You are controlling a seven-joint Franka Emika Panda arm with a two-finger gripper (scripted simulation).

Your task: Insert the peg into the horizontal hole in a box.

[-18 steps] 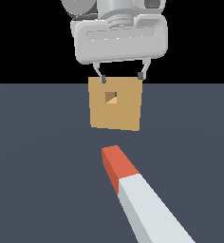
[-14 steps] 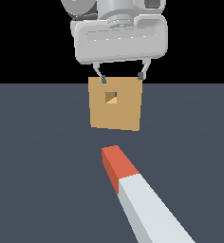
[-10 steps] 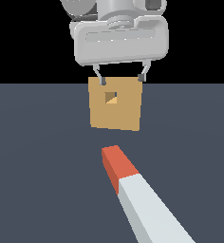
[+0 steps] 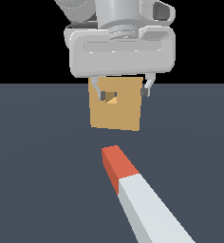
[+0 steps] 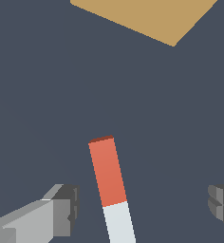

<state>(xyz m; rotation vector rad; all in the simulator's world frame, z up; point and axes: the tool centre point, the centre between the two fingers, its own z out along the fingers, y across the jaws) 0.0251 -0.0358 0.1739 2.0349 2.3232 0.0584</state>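
Note:
The peg (image 4: 142,199) lies flat on the dark floor, pale grey-white with its red end (image 4: 116,164) pointing toward the box; the wrist view shows the peg (image 5: 109,185) too. The tan box (image 4: 116,111) stands behind it, its small square hole (image 4: 111,97) near the upper middle of its face. My gripper (image 4: 124,92) hangs open above the floor in front of the box, and one fingertip (image 4: 103,95) overlaps the hole's edge in the exterior view. In the wrist view the fingers (image 5: 61,211) stand wide on either side of the peg, holding nothing.
Dark grey floor (image 4: 38,166) surrounds the peg and box. In the wrist view only part of the box (image 5: 147,16) shows. No other objects are in view.
The gripper has come down slightly, its fingertips now overlapping the upper part of the box's face. Peg and box have not moved.

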